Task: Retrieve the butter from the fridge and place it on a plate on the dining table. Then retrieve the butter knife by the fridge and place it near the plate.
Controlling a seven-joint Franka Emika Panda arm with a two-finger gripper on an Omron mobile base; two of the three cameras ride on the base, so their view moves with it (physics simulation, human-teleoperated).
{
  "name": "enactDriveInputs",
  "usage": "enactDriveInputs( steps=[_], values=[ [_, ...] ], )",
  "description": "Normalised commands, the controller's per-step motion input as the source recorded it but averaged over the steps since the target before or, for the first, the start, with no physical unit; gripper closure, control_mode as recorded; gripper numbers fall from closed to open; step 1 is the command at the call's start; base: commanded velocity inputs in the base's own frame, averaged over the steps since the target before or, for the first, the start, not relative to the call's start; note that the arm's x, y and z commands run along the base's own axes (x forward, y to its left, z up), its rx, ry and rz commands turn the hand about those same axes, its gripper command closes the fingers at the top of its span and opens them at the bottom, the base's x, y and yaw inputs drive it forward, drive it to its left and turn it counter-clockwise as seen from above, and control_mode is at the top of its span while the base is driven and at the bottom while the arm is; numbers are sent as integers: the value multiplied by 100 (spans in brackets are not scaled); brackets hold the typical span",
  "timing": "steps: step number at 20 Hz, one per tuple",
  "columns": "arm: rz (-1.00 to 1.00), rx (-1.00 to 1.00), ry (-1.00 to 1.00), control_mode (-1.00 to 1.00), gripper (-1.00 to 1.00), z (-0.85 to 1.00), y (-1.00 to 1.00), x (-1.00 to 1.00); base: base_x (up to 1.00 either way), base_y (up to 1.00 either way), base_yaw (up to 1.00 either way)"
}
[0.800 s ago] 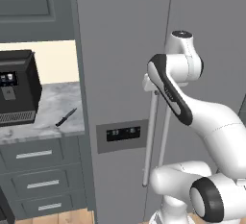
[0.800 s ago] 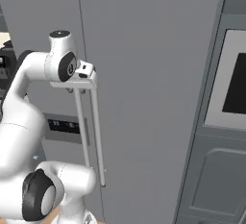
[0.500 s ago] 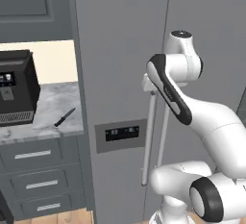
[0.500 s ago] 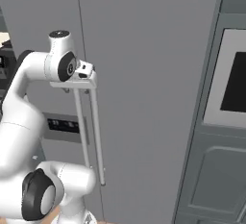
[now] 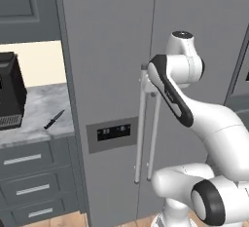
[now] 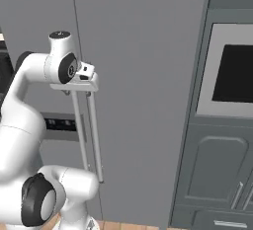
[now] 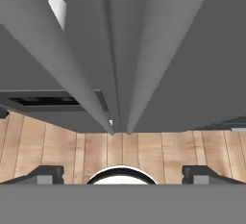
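The tall grey fridge (image 5: pixel 112 50) stands with both doors closed, so the butter is hidden. My gripper (image 6: pixel 83 82) sits at the top of the two long silver handles (image 5: pixel 141 128), and its jaws are open. In the hand view I look down along the handles (image 7: pixel 120 74) to the wooden floor, with the gripper (image 7: pixel 123 172) empty and its dark fingertips (image 7: pixel 45 172) spread wide at either side. The dark butter knife (image 5: pixel 54 119) lies on the marble counter left of the fridge. The plate and the dining table are out of view.
A black coffee machine (image 5: pixel 9 97) stands on the small marble counter (image 5: pixel 39 109) with drawers (image 5: pixel 24 159) below. A dark control panel (image 5: pixel 113 132) sits in the left fridge door. Right of the fridge is a built-in oven (image 6: pixel 234 73) in dark grey cabinets.
The whole picture has slid a little to the left, so the base has shifted right. The arm keeps its pose at the handle tops, jaws still open.
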Motion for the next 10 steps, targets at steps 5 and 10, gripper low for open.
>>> enactDriveInputs(
  steps=[5, 10],
  values=[
    [0, 0, 0, 100, -100, 0, 0, 0, -51, -1, -10],
    [0, 0, 0, 100, -100, 0, 0, 0, -51, 0, -5]
  ],
)
